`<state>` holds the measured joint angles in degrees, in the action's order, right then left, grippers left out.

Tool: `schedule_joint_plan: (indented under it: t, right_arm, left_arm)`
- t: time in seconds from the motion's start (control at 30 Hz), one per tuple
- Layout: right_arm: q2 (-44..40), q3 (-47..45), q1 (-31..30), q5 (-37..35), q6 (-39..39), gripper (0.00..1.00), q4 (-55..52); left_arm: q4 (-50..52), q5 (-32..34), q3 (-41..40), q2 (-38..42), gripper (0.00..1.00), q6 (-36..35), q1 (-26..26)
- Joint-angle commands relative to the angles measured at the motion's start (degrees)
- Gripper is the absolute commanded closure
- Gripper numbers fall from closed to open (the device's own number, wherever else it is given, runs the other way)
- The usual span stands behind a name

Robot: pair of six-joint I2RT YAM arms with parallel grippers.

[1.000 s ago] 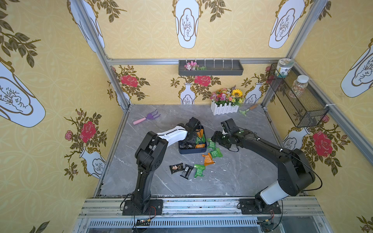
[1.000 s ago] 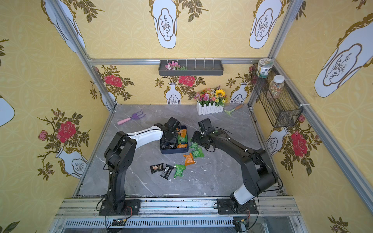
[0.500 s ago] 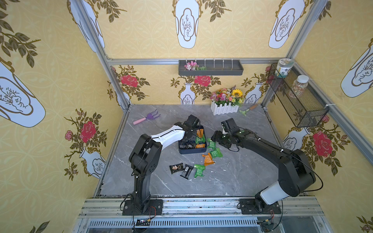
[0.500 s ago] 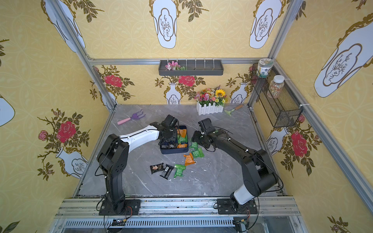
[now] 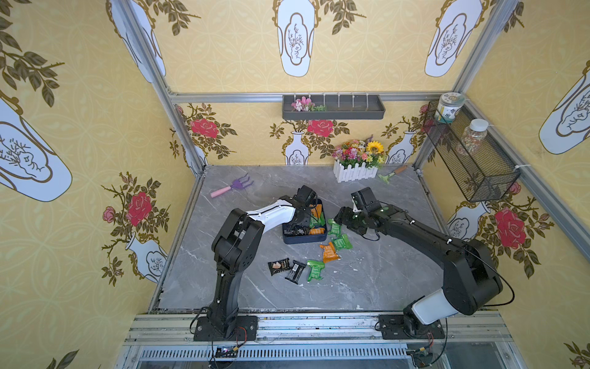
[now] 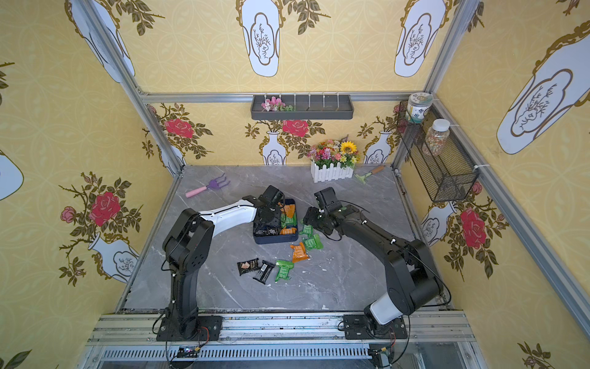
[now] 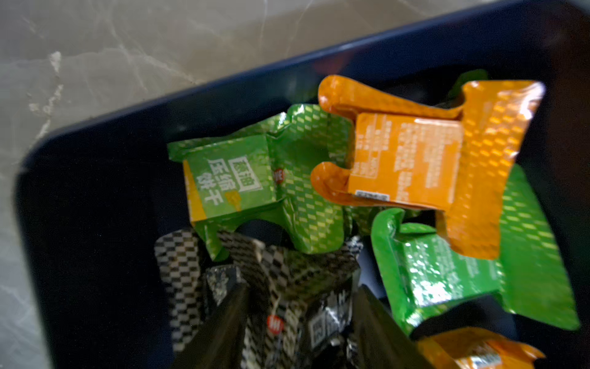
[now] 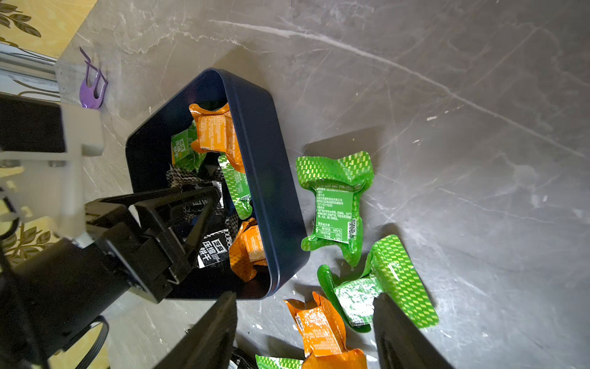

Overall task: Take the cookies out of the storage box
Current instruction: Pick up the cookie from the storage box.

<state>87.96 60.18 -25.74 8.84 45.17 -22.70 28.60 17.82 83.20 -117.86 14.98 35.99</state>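
Under my left hand (image 7: 301,289) sits the dark blue box (image 7: 95,191), and I am reaching down into it. The fingers (image 7: 226,322) stand about half apart on either side of a black packet (image 7: 287,274). I cannot tell whether they pinch it or merely straddle it. Just beyond the fingertips lie a green packet (image 7: 230,179) and an orange packet (image 7: 415,153), which rests partly over a second green packet (image 7: 447,281). A second orange packet (image 7: 472,351) lies close beside the hand. I count at least five cookies inside the box, and more may be hidden beneath my hand.

My right hand (image 8: 305,297) hangs outside the box, near its long wall, spread wide and holding nothing. Six packets (image 5: 329,251) are already out on the worktop (image 5: 367,274): three green, one orange and two black. The nearest lie directly below this hand and the others trail away from it.

By my reckoning the job is about half done. What is left is to lift the black packet clear of the box, then take out the others one by one.
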Motion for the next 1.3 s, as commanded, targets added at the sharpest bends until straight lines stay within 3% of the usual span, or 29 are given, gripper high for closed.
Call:
schedule_joint_plan:
  t: [0.0, 0.37, 0.6, 0.83, 1.07, 1.27]
  right_arm:
    - [-0.24, -0.09, 0.06, -0.33, -0.33, 0.29, 0.14]
    - [-0.31, 0.1, 0.04, -0.07, -0.39, 0.29, 0.11]
    - [-3.27, -0.02, -0.06, -0.31, -4.41, 0.3, 1.05]
    - [-10.27, -1.39, -3.6, -2.36, -22.67, 0.29, 7.46]
    - [-11.0, -0.66, -13.06, -3.33, -57.94, 0.28, 5.82]
    - [-9.47, 1.78, -12.91, -7.43, -67.6, 0.27, 0.17]
  left_arm:
    - [-0.71, -0.94, 0.03, -1.13, 0.51, -0.7, -0.07]
    - [-0.71, 0.98, -1.46, 2.37, 0.84, 0.03, -0.04]
    - [-2.92, -1.94, -2.45, 8.86, 0.89, 0.27, 0.05]
    - [-11.28, -23.44, -7.52, 16.87, 0.88, -1.03, -0.7]
    - [-19.14, -42.0, -13.3, 22.03, 0.88, 0.23, -4.53]
    - [-19.62, -50.71, -16.22, 25.04, 0.87, -2.26, -5.58]
